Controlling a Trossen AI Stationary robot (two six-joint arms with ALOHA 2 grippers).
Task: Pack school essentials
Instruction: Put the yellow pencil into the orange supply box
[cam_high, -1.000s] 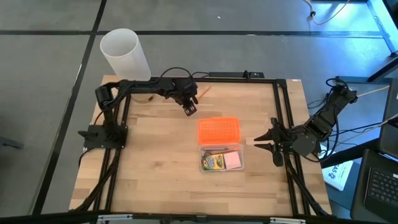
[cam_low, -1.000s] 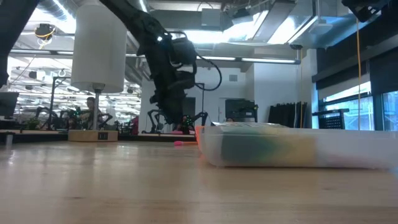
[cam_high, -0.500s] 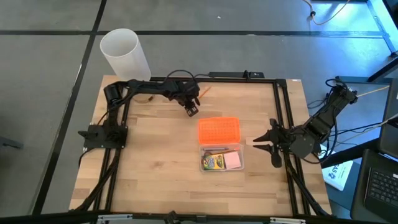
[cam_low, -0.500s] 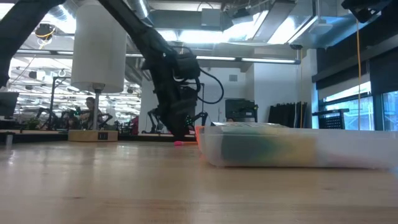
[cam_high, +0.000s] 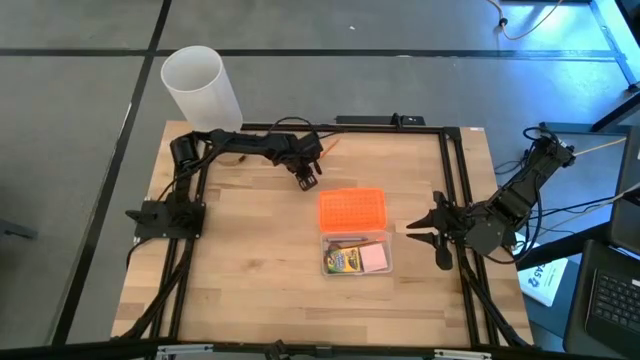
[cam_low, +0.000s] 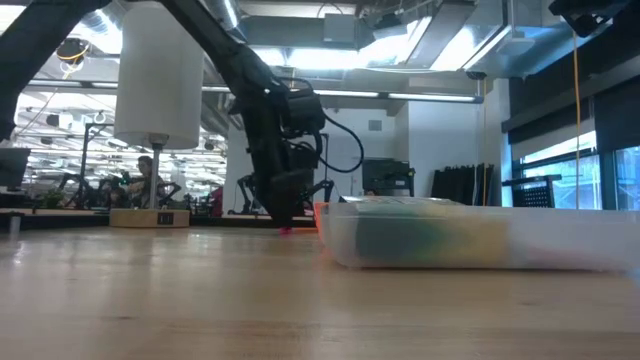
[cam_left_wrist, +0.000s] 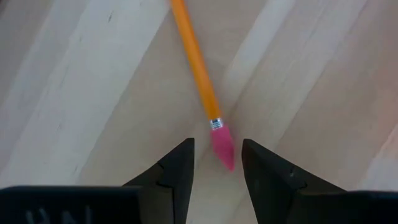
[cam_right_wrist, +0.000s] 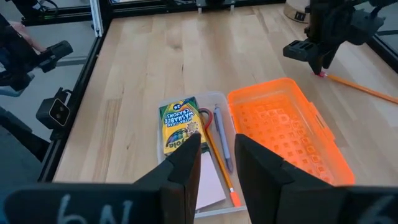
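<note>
Because the pencil lies flat, we straddle its eraser end with our left gripper, fingers spread, pinching nothing yet.

A grey floor surrounds the table; bright ceiling lights hang beyond.

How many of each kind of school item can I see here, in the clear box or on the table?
Pencils: 2, one in the clear box, one on the table
Crayon box: 1
Pen: 1
Sticky-note pad: 1
Scissors: 1
Total: 6
</note>
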